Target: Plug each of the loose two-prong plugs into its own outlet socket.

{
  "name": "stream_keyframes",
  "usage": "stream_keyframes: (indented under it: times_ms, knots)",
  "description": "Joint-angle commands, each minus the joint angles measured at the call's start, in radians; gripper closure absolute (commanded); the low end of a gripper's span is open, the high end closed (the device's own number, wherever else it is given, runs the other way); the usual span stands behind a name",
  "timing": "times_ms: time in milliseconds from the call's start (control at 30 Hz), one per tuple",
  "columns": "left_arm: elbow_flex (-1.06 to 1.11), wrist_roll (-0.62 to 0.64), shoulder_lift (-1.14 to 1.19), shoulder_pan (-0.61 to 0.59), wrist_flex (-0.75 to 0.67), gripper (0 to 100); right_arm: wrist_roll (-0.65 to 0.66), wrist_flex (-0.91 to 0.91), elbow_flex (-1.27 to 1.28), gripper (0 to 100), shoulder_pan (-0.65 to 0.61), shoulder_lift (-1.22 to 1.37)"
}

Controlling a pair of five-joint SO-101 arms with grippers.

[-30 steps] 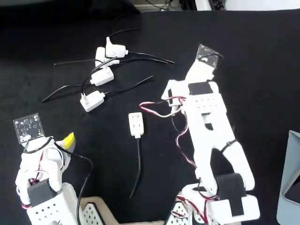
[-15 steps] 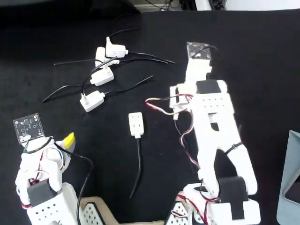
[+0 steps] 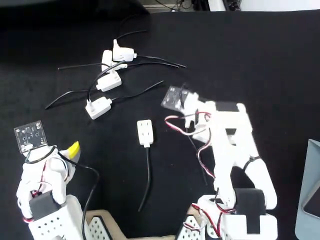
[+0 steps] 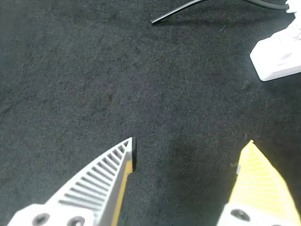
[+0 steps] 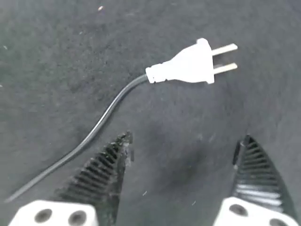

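In the right wrist view a white two-prong plug (image 5: 188, 66) lies flat on the black cloth, its black cable (image 5: 101, 125) trailing past one finger. My right gripper (image 5: 186, 138) stands open just short of it, touching nothing. From above, the right arm (image 3: 225, 135) bends toward the table's middle. Beside it lies a white slotted socket block (image 3: 145, 132) on a black cable. Several more white pieces (image 3: 109, 81) with black cables cluster at the far left. My left gripper (image 4: 191, 140) is open over bare cloth, with one white piece (image 4: 277, 59) ahead. Its yellow finger (image 3: 73, 148) is at the near left.
A grey object (image 3: 310, 195) stands at the right edge of the table. Cardboard (image 3: 110, 225) lies at the near edge between the two arm bases. Loose black cables (image 3: 145, 90) run across the cloth between the white pieces and the right arm.
The right arm has drawn back from the far side and swung its wrist left toward the table's middle. The left arm and the white pieces have not moved.
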Motion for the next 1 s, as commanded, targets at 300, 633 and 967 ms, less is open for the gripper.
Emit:
stream_keyframes:
  times_ms: [300, 633, 967]
  knots:
    - [0.025, 0.003, -0.008, -0.004, -0.071, 65, 0.132, -0.351, -0.007, 67.1, -0.044, 0.186]
    - [0.027, 0.003, -0.008, -0.004, -0.071, 65, 0.126, -0.35, -0.035, 67.0, -0.141, 0.229]
    - [0.027, -0.014, -0.008, -0.002, -0.071, 65, -0.341, -0.348, -0.071, 66.9, -0.293, 0.231]
